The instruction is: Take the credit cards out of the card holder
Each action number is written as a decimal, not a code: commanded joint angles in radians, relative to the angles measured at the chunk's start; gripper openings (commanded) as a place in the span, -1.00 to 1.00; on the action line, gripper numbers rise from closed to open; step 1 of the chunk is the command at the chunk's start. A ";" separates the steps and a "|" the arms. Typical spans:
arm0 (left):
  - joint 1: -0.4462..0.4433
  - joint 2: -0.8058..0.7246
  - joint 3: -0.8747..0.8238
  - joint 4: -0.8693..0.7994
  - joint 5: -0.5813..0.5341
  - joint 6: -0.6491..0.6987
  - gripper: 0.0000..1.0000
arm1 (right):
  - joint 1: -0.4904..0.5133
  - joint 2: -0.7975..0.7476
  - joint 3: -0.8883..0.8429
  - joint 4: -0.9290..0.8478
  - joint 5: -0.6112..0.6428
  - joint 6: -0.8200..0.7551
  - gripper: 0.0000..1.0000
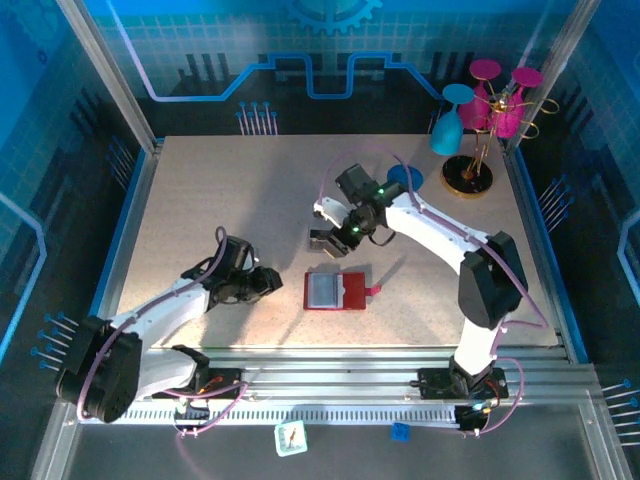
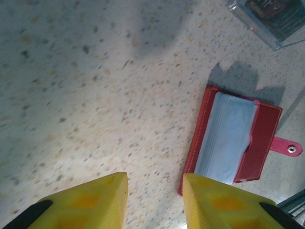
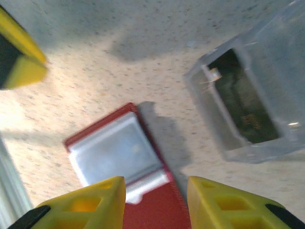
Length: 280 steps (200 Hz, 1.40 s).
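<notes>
Both jaws stand parted, empty: left gripper (image 2: 155, 191) beside the flat, spread wallet (image 2: 264, 131), right gripper (image 3: 156, 188) above it, ready to reach in.

One wallet (image 2: 228, 138) is lying open on the table (image 2: 95, 95); one clear box (image 2: 267, 24) is sitting near the wallet.

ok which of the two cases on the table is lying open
The red wallet, spread flat with its pale inner pockets facing up. The other is a clear plastic box with something dark inside.
</notes>
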 commanded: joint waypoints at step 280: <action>-0.208 0.310 0.084 0.226 0.054 -0.092 -0.92 | 0.037 -0.035 -0.579 0.678 -0.265 1.021 -0.34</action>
